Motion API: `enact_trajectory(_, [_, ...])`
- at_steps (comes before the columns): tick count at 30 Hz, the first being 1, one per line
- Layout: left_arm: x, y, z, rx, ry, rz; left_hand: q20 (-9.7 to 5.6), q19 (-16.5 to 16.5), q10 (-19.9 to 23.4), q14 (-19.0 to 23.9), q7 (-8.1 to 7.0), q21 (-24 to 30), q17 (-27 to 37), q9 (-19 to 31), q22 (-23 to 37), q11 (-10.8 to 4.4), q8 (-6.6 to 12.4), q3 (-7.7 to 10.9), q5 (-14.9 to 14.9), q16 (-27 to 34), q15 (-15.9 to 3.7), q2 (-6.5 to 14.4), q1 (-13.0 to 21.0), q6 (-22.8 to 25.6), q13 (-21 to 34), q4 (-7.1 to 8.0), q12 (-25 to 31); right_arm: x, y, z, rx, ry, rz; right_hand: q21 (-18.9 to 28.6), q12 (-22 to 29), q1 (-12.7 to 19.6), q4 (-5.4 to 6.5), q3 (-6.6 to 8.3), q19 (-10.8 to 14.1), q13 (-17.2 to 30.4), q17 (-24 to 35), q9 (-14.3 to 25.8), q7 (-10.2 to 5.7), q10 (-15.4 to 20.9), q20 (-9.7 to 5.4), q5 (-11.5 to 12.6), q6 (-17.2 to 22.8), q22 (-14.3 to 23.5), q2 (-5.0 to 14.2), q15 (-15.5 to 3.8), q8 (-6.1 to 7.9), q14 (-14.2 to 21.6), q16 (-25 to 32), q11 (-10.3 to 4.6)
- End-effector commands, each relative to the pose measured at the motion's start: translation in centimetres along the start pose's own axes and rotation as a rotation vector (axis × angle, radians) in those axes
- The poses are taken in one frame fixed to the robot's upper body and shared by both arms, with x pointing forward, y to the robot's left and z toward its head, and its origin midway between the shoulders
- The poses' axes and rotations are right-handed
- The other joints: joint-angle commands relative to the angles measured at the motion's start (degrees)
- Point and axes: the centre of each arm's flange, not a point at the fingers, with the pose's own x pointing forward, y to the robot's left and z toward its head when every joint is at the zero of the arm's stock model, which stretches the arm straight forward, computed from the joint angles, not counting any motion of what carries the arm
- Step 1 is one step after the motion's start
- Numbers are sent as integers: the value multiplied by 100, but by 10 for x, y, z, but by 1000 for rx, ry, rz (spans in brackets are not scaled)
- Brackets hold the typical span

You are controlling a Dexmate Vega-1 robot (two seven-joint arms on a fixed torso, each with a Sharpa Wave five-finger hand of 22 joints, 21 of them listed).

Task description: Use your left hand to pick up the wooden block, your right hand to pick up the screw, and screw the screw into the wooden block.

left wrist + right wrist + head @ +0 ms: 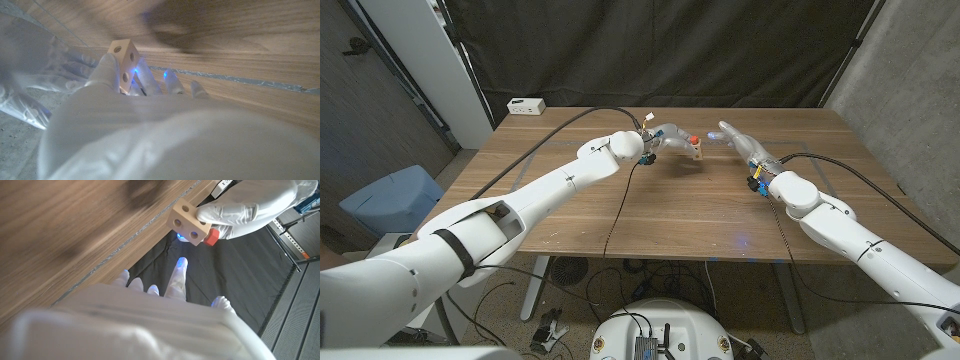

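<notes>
I hold the one block (189, 224) in my left hand (667, 137), fingers clamped on it, lifted off the table (620, 215) near its far middle, holed faces turned toward my right so the screw can be reached. The one screw's red head (212, 237) sits against the block. My right hand (742, 144) hangs nearby, fingers apart, holding nothing.

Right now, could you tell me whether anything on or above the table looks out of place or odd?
One thing: the red screw already sits against the wooden block that the left hand holds above the table, while the right hand holds nothing, its fingers apart. Whether the screw is threaded in, I cannot tell.
</notes>
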Motion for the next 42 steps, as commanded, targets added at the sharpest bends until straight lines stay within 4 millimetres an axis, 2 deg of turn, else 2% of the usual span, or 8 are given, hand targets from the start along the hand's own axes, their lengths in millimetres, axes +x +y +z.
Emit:
enact_trajectory(1, [1,-1,-1,6,10,-10,65,8,33,35,163,18,15,8,21,1,18,9,23,26,-289,25,-37,212,26,8,14,6,8,6,-5,-3,31,-9,-12,-56,45,-13,-42,16,12,14,-14,-227,6,31,-29,4,15,20,-22,-887,-3,11])
enact_trajectory(15, [4,-4,-5,-3,19,-15,68,12,38,43,177,19,18,8,21,0,20,8,24,25,-289,29,-34,211,68,6,21,10,21,11,-2,-11,69,-6,-2,-90,114,-30,-58,17,22,14,0,-229,-7,40,-16,6,51,13,-8,-891,8,16])
enact_trajectory(42, [4,-3,-10,-13,26,-18,60,12,36,51,174,18,21,8,21,1,23,10,26,23,-292,35,-22,208,135,1,25,3,23,14,-4,0,69,12,28,-79,203,-43,-35,15,25,12,14,-171,-1,61,18,5,99,22,12,-847,32,27])
